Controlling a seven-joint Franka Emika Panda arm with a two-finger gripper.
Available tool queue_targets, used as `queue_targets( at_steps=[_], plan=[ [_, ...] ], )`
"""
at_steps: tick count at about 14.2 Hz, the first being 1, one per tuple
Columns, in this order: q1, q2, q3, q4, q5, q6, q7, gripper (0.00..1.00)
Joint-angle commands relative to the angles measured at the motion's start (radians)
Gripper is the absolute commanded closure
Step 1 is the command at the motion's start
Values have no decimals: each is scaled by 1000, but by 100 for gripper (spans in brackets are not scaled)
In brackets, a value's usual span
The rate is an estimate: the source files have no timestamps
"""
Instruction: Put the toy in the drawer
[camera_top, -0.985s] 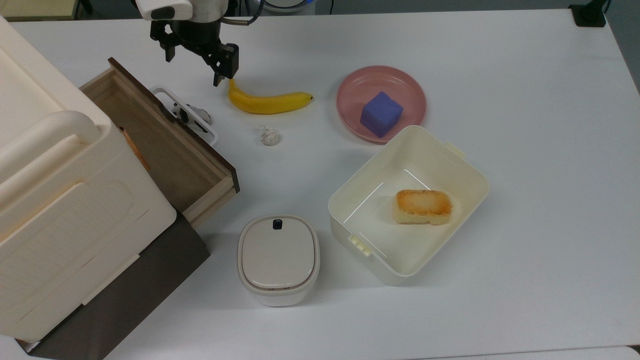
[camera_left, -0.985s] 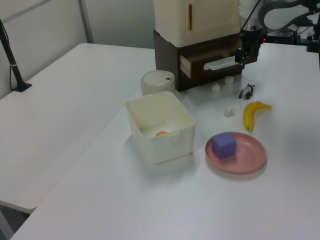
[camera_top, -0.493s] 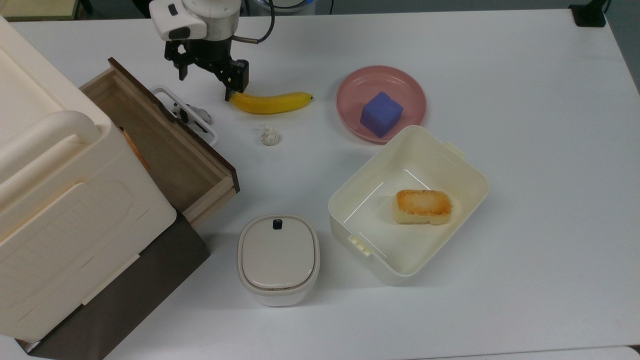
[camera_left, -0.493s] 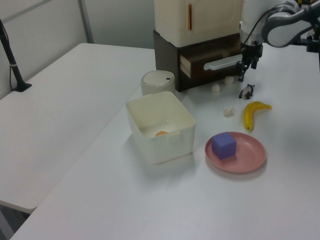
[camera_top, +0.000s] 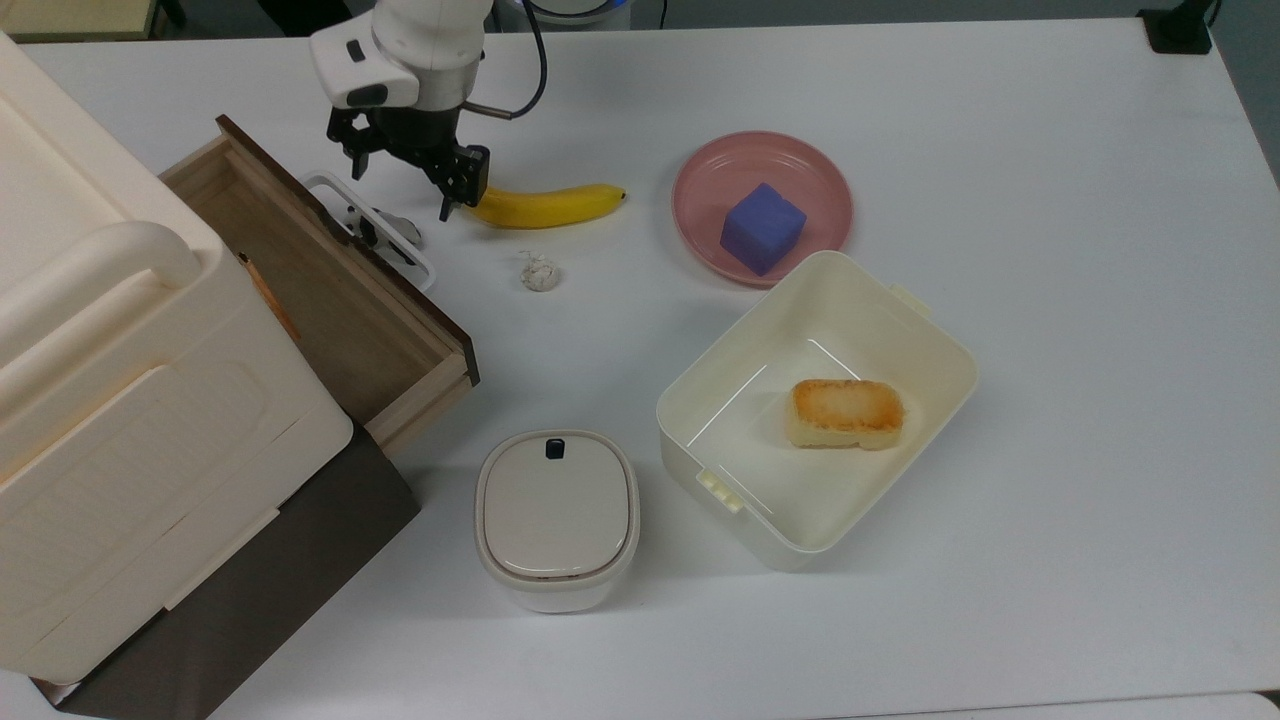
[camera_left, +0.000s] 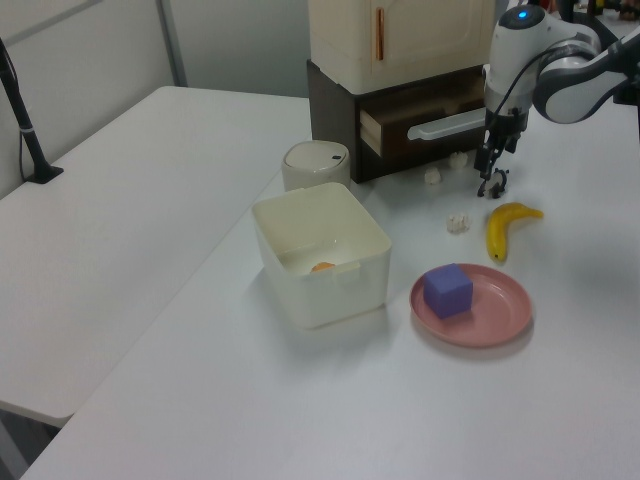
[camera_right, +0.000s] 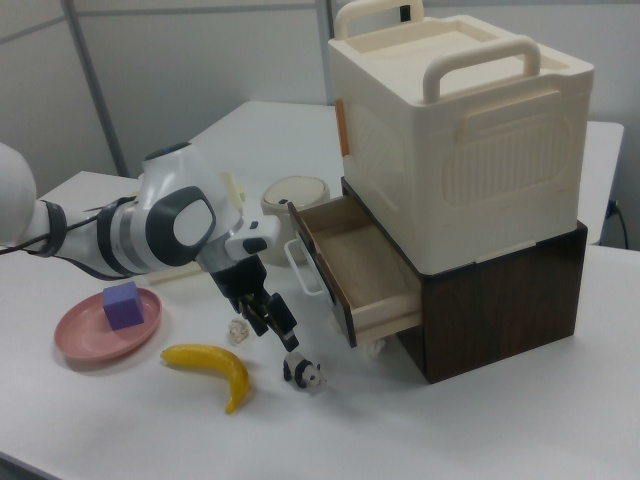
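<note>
— One toy (camera_right: 305, 373) we're watching, lying just below the drawer's white handle (camera_top: 370, 226), its long axis running along the drawer (camera_top: 330, 300) front.
— We're seeing the gripper (camera_right: 277, 330) hovering above it, fingers parted, gripping nothing; banana (camera_top: 545, 204) just right of the gripper in the top view.

Robotics lab bench: Franka arm (camera_right: 150, 230) mounted at a white table (camera_top: 1000, 150), grey partition panels (camera_right: 200, 60) behind it, cabling (camera_top: 530, 60) beside the arm's base.

White rounded arm (camera_right: 170, 228) with grey joint bands; black gripper (camera_right: 272, 320); black cable.
</note>
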Motion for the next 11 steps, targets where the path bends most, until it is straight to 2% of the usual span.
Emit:
queue_targets(
  at_steps=[1, 6, 8, 11],
  plan=[
    [-11, 39, -6, -14, -32, 50, 25, 0],
    [-17, 117, -6, 20, -57, 58, 57, 0],
    [-21, 126, -6, 25, -95, 59, 97, 0],
    [-27, 129, -6, 51, -97, 61, 106, 0]
  ],
)
